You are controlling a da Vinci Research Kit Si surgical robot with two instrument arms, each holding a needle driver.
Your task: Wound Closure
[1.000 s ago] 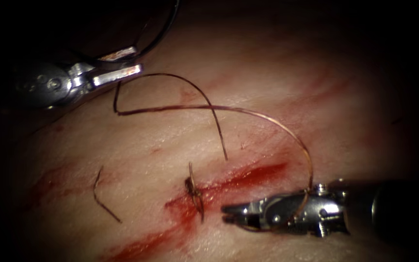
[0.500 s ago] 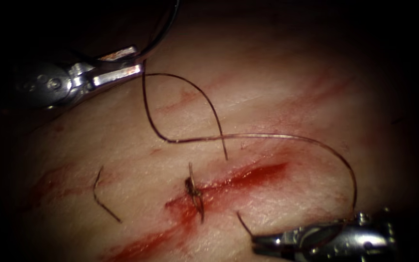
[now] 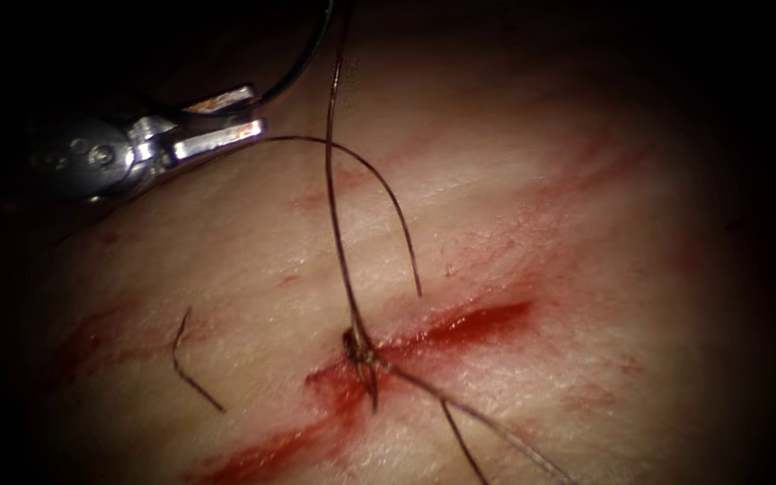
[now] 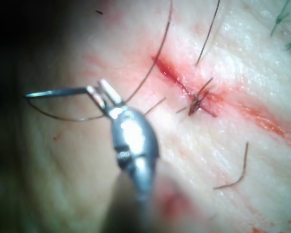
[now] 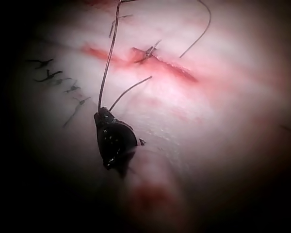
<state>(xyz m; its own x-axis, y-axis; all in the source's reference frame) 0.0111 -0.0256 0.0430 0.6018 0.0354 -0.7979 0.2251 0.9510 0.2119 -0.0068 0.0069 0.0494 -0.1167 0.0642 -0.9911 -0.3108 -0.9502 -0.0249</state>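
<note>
Left jaws [image 3: 226, 117] pinch the needle [image 4: 56, 92] off the tissue [image 3: 514, 207]; right jaws [image 5: 103, 115] clamp thread [image 3: 339, 233].

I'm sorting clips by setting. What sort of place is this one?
Most likely a surgical-robot suturing practice bench: a slab of tissue bears a red cut with a knotted stitch. The left tool holds the curved needle clear of the tissue; the right tool holds thread.

The right tool [image 5: 103, 116] has its jaws closed on the thread [image 5: 106, 68]. The thread runs straight away from the jaws, past the cut [image 5: 160, 63] in the tissue [image 5: 223, 136]. A short thread end [image 5: 131, 90] sticks out just beside the jaws.
</note>
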